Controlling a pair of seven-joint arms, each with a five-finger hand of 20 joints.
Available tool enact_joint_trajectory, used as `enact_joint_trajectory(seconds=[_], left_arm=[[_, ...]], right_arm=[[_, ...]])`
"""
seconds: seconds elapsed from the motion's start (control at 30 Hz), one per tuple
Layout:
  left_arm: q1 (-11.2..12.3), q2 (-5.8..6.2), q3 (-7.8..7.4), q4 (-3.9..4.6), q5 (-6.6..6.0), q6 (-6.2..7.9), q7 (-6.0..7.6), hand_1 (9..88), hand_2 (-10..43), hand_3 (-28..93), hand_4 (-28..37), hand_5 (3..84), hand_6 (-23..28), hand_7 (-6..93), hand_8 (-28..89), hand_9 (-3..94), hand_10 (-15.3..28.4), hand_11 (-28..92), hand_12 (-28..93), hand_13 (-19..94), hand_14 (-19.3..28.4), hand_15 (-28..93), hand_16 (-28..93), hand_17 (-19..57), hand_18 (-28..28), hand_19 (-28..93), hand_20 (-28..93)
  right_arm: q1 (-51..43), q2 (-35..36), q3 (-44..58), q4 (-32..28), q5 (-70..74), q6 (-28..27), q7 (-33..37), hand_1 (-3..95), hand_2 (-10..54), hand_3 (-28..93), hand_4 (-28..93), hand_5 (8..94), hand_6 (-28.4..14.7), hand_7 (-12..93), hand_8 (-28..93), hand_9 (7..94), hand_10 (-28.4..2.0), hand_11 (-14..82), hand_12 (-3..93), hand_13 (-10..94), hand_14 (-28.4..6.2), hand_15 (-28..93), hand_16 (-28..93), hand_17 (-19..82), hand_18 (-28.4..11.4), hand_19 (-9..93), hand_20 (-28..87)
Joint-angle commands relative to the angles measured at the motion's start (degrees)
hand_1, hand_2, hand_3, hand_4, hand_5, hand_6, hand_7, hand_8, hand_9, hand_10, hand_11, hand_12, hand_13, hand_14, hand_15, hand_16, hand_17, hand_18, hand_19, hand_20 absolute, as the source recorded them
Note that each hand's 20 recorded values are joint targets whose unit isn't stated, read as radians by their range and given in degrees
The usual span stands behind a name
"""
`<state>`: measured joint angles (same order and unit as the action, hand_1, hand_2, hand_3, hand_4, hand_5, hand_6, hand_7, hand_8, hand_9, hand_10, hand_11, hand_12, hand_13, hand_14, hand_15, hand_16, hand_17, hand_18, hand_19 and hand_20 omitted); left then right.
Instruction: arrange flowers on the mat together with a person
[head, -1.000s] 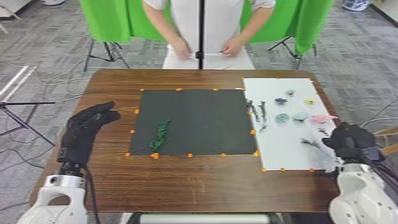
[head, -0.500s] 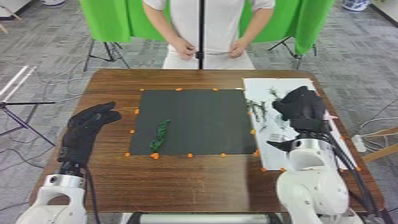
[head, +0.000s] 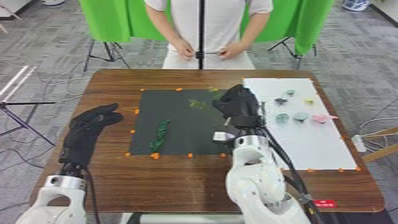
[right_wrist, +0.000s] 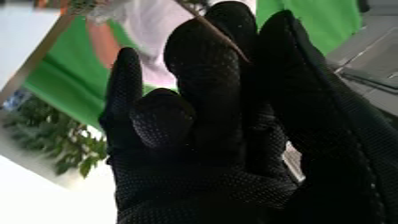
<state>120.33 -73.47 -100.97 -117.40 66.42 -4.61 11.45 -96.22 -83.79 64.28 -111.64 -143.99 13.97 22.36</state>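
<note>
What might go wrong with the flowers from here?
The thin stem runs at a slant across the right hand, so it may twist or snag on the glove when let go and land crooked on the black mat.

The right arm reaches in along the border between the mat and the white sheet, so swinging back to the right, it might brush the blue-green flowers lying there.
</note>
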Motion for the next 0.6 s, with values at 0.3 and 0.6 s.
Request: enact_joint_trajectory(seconds=[0.3, 0.6], left_arm=[[0.4, 0.36, 0.18, 0.5, -1.14, -0.55, -0.33, 26.9, -7.5, 65, -18.1, 50.4, 4.7, 18.4, -6, 49.0, 13.7, 26, 19, 38, 18.2, 29, 5, 2.2, 16.5, 11, 19], [0.8, 0.21, -0.07, 0.08, -0.83, -1.31, -1.24, 26.9, -7.4, 65, -18.3, 50.1, 4.6, 18.1, -6, 48.7, 13.7, 25, 19, 38, 18.2, 28, 5, 2.2, 16.4, 10, 19]], right_arm=[[2.3, -1.9, -9.5, 10.0, 1.0, 0.0, -3.2, 53.3, -9.5, 66, -19, 87.9, 0.1, 23, 13, 90.2, -10.8, 42.6, 29.9, 68, -15.2, 79, 44, 27, -20.4, 61, 49], [3.9, -2.4, -9.4, 13.2, -0.5, -0.1, -2.5, 53.1, -9.5, 66, -19, 88.4, 0.2, 23, 12, 89.7, -11.1, 47.4, 29.6, 69, -15.2, 81, 44, 27, -20.5, 61, 49]])
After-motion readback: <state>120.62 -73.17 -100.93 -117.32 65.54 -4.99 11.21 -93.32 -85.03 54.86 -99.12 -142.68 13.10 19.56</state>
